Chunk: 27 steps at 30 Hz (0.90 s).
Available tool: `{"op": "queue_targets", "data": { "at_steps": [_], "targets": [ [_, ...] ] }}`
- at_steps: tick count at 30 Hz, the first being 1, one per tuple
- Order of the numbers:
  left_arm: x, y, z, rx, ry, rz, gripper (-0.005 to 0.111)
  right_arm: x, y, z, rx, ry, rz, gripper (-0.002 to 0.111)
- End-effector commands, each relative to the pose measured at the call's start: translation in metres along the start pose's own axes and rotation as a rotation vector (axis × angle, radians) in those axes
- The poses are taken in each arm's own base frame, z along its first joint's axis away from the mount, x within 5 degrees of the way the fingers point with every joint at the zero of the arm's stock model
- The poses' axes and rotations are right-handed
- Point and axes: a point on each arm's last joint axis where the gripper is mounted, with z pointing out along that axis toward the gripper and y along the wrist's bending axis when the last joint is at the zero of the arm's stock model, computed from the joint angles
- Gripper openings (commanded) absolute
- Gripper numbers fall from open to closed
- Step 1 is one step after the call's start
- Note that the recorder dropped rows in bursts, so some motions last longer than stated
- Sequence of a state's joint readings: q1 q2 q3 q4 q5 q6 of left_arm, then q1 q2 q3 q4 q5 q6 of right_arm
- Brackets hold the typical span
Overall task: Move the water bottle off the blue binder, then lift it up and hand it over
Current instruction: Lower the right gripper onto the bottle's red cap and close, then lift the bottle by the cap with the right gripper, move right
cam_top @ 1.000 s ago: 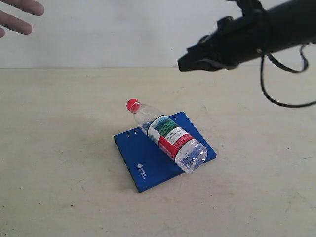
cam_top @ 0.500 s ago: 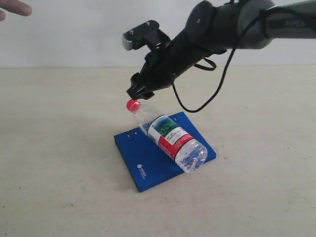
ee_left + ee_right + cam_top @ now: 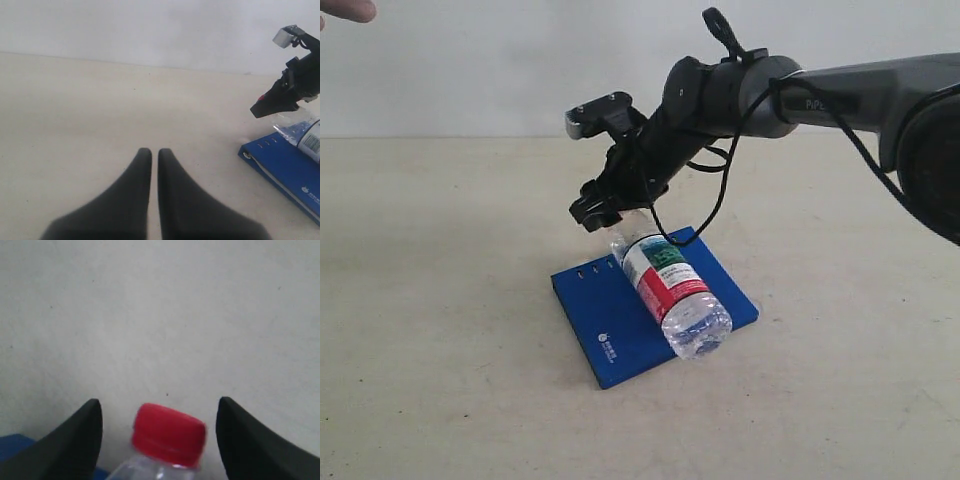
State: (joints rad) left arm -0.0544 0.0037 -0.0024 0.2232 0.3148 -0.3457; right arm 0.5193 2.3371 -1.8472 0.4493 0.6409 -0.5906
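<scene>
Over the neck end of the water bottle (image 3: pixel 672 292), the right gripper (image 3: pixel 595 212) is carried low on an arm stretched in from the right. Its fingers are spread apart on either side of the red cap (image 3: pixel 169 432), which is not touched. The left gripper (image 3: pixel 150 152) is seen pressed together above the table (image 3: pixel 440 300). The clear bottle, labelled red, white and green, is laid on its side across the blue binder (image 3: pixel 610 325).

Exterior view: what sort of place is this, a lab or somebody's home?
Most likely a robot lab or test bench: a beige tabletop against a plain white wall, a black robot arm, and just a water bottle lying on a blue binder.
</scene>
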Motion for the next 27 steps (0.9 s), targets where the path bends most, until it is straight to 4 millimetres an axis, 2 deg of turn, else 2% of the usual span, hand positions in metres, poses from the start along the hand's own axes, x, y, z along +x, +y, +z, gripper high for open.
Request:
{"op": "queue_targets", "data": {
  "at_steps": [1,3,6,8,9,14,18,22,27],
  "targets": [
    [0.0,0.0,0.0,0.004,-0.01,0.009,0.005,0.005,0.005,-0.002,-0.044,0.072,0.006,0.056],
    [0.0,0.0,0.0,0.004,-0.01,0.009,0.005,0.005,0.006,-0.003,-0.054,0.087,0.028,0.044],
    [0.0,0.0,0.0,0.004,-0.01,0.009,0.005,0.002,0.006,-0.007,-0.067,0.101,0.045,0.022],
    [0.0,0.0,0.0,0.004,-0.01,0.009,0.005,-0.006,0.006,-0.015,-0.065,0.09,0.031,0.004],
    [0.0,0.0,0.0,0.004,-0.01,0.009,0.005,-0.009,0.006,-0.018,-0.059,0.078,0.024,-0.001],
    [0.0,0.0,0.0,0.004,-0.01,0.009,0.005,-0.034,0.002,-0.058,0.06,0.008,-0.053,0.0],
    [0.0,0.0,0.0,0.004,-0.01,0.009,0.005,-0.044,-0.011,-0.098,0.281,0.006,-0.101,0.0],
    [0.0,0.0,0.0,0.004,-0.01,0.009,0.005,-0.046,-0.044,-0.135,0.524,-0.011,-0.062,0.0],
    [0.0,0.0,0.0,0.004,-0.01,0.009,0.005,-0.034,-0.097,-0.173,0.647,-0.1,0.154,0.0]
  ]
}}
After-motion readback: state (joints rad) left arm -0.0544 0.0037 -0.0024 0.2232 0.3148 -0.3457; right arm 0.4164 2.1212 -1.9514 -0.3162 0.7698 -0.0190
